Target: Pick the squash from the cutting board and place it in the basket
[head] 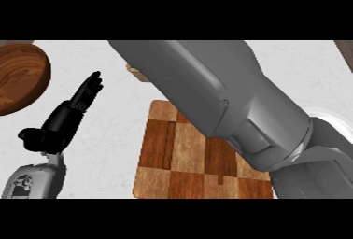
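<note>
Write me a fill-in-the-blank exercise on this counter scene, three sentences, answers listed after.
1. The checkered wooden cutting board is partly hidden by the robot's grey right ____, which crosses the view from upper left to lower right.
2. The black left hand shows at the view's left with its fingers ____ and holding nothing.
3. The round dark wooden bowl lies at the view's upper ____ edge.

Missing words: forearm; straight; left
</note>
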Robot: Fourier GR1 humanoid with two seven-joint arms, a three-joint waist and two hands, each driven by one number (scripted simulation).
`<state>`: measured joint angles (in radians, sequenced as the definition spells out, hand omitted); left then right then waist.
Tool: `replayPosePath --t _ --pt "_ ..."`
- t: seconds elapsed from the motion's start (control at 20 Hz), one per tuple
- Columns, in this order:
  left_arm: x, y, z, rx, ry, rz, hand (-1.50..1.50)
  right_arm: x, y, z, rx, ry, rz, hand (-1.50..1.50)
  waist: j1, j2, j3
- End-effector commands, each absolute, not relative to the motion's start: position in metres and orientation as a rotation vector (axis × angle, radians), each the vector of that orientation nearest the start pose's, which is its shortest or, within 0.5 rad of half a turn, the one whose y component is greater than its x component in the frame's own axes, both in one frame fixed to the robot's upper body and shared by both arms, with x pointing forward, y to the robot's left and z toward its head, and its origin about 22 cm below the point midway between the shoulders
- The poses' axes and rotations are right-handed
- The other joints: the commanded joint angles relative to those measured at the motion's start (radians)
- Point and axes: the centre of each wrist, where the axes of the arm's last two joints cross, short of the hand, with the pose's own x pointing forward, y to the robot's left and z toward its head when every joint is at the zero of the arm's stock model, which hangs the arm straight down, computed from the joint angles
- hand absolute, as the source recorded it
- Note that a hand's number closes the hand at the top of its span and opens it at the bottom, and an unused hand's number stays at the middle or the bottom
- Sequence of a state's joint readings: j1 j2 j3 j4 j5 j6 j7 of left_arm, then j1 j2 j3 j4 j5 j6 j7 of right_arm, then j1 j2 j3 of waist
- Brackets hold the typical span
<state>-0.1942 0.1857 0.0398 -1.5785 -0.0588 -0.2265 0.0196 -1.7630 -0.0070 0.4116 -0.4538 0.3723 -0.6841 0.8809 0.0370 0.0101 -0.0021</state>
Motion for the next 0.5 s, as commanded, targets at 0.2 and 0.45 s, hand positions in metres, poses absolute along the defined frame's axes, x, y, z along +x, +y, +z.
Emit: replayPosePath --t 0.2,0.45 --pt "0.282 0.269 0.055 0.036 -1.695 -0.393 0.0 0.421 0.035 0.265 -0.904 -1.752 0.232 1.5 -0.014 -0.003 0.001" --pt "0.286 0.263 0.05 0.015 -1.696 -0.409 0.0 0.432 0.023 0.267 -0.98 -1.781 0.121 1.5 -0.006 0.002 0.0"
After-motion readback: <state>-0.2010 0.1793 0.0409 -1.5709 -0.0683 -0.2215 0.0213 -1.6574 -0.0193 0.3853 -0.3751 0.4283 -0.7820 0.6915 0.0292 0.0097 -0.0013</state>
